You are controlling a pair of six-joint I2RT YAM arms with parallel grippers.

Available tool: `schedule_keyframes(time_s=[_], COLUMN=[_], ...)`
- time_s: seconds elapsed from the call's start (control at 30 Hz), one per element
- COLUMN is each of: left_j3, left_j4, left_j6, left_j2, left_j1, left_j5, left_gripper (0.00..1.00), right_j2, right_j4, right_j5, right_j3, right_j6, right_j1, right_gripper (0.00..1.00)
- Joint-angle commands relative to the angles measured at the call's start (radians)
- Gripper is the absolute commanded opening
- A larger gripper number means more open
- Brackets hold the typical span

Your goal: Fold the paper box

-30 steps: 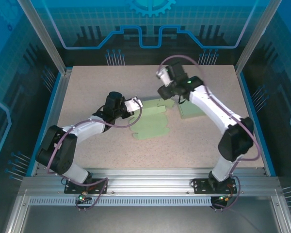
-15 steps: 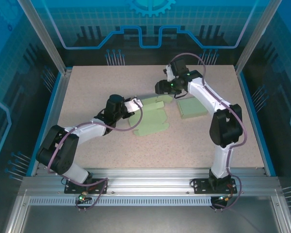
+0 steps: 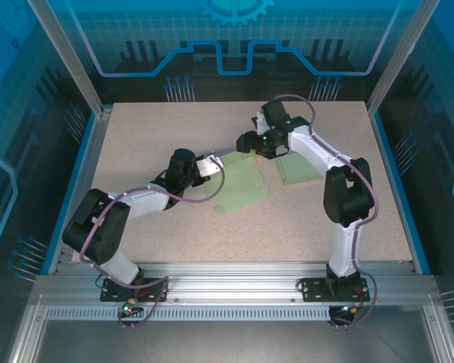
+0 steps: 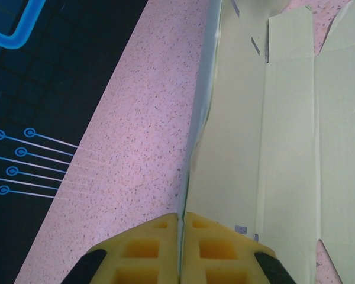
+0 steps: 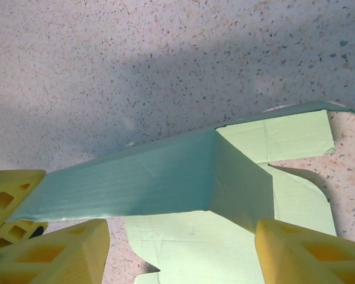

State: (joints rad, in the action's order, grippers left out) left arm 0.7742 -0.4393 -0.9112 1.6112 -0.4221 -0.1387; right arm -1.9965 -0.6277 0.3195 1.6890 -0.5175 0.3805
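Because the left fingers (image 4: 154, 245) are pressed together on the near end of a raised flap (image 4: 225, 154), the coming move looks to belong to the other arm. Seen from above, the paper box (image 3: 238, 187) lies as a pale green sheet, flat on the table (image 3: 159, 128) around its middle and between the two arms. The left arm reaches in low from the near left to pinch the sheet's left edge.

From that pinch the flap stands up and runs away along the sheet's far-left side toward the right arm. Its long axis therefore points roughly from one set of fingers to the other. At the far end the flap turns a corner into a shorter panel (image 5: 239, 183). The right fingers (image 5: 65, 248) stand wide apart just short of it, holding nothing, with the corner ahead of the gap between them.

I judge the right arm the nearer one to that corner. It would need to advance along the flap's line to press or take the short panel. Farther right, a second green piece (image 3: 299, 168) lies flat on the table, apart from the sheet.
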Motion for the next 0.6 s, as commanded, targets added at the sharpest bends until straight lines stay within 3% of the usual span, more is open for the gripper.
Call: schedule_keyframes(time_s=[0.0,0.33,0.43,0.57], left_j3=[0.019,0.008,0.011,0.016], left_j4=[-0.016,-0.009,-0.01,-0.004], left_j6=[0.023,0.005,0.003,0.005], left_j2=[0.018,0.027,0.032,0.034], left_j1=[-0.004,-0.004,-0.004,-0.003], left_j5=[-0.007,0.004,0.001,0.005], left_gripper=[0.04,0.05,0.06,0.23], right_j2=[-0.02,-0.12,-0.137,-0.14], right_j4=[0.034,0.063,0.06,0.075], right_j5=[0.058,0.119,0.117,0.124], right_j3=[0.006,0.112,0.129,0.115], right_j6=[-0.034,-0.073,-0.075,-0.085], right_j1=[0.008,0.004,0.0,-0.005], right_gripper=[0.67,0.63,0.5,0.36])
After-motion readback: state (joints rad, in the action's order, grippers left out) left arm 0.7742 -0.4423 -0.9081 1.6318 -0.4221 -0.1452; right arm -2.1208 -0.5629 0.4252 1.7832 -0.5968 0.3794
